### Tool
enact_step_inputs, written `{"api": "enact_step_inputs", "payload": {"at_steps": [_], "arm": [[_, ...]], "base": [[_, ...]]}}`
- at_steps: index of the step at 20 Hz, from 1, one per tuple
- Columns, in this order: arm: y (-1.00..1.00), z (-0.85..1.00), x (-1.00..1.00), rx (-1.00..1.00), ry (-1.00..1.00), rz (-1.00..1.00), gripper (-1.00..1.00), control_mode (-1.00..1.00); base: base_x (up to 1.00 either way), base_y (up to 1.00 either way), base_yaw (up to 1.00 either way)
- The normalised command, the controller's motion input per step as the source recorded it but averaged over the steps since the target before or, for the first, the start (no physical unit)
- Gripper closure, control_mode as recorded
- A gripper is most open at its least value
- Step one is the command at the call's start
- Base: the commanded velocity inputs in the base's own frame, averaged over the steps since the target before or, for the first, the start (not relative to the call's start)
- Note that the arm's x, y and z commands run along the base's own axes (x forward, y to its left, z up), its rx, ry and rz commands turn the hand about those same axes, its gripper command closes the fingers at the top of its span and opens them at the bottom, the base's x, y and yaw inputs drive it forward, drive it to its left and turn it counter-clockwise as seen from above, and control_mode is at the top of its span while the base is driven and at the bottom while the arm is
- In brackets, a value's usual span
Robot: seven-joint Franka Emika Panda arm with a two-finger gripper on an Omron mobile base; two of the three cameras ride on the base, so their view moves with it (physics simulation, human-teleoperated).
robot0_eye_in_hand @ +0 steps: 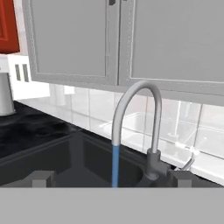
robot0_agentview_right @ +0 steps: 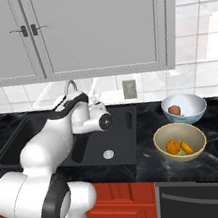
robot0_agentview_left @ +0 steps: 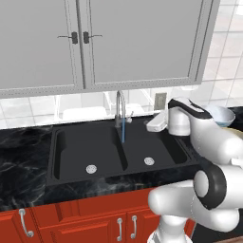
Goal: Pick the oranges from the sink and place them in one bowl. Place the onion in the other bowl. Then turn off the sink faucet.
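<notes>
Water runs in a blue stream (robot0_eye_in_hand: 115,164) from the silver gooseneck sink faucet (robot0_eye_in_hand: 135,109) into the black sink (robot0_agentview_left: 53,156). The faucet's small side lever (robot0_eye_in_hand: 189,161) sticks out to the right of its base. My gripper (robot0_eye_in_hand: 110,178) is open, holds nothing, and faces the faucet from the sink's right side; its white hand (robot0_agentview_left: 155,124) hovers over the right basin. Both oranges (robot0_agentview_right: 178,146) lie in the yellow-tan bowl (robot0_agentview_right: 162,133) on the counter to the right. The onion (robot0_agentview_right: 174,110) sits in the pale blue-white bowl (robot0_agentview_right: 195,101) behind it.
Grey wall cabinets (robot0_agentview_left: 85,42) hang low over the faucet. A wall outlet (robot0_agentview_right: 128,88) sits behind the sink. Each basin has a round drain (robot0_agentview_left: 91,168). Red base cabinets (robot0_agentview_left: 85,223) run below the counter. A grey canister (robot0_eye_in_hand: 4,94) stands far left on the counter.
</notes>
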Motion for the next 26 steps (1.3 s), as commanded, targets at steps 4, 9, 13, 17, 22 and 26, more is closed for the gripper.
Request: {"api": "enact_step_inputs", "payload": {"at_steps": [4,9,13,17,22,26], "arm": [[0.00,-0.12,0.17,0.03,0.00,0.00,-1.00,-1.00],[0.00,-0.21,0.20,0.03,0.00,0.00,-1.00,-1.00],[-0.01,-0.19,0.26,0.02,0.00,0.00,-1.00,-1.00],[-0.03,-0.03,0.23,0.01,0.00,0.00,-1.00,-1.00],[0.00,0.00,0.19,0.00,0.00,0.00,-1.00,-1.00],[0.00,0.00,0.22,0.00,0.00,0.00,-1.00,-1.00]], "base": [[0.00,0.00,0.00],[0.00,0.00,0.00],[0.00,0.00,0.00],[0.00,0.00,0.00],[0.00,0.00,0.00],[0.00,0.00,0.00]]}}
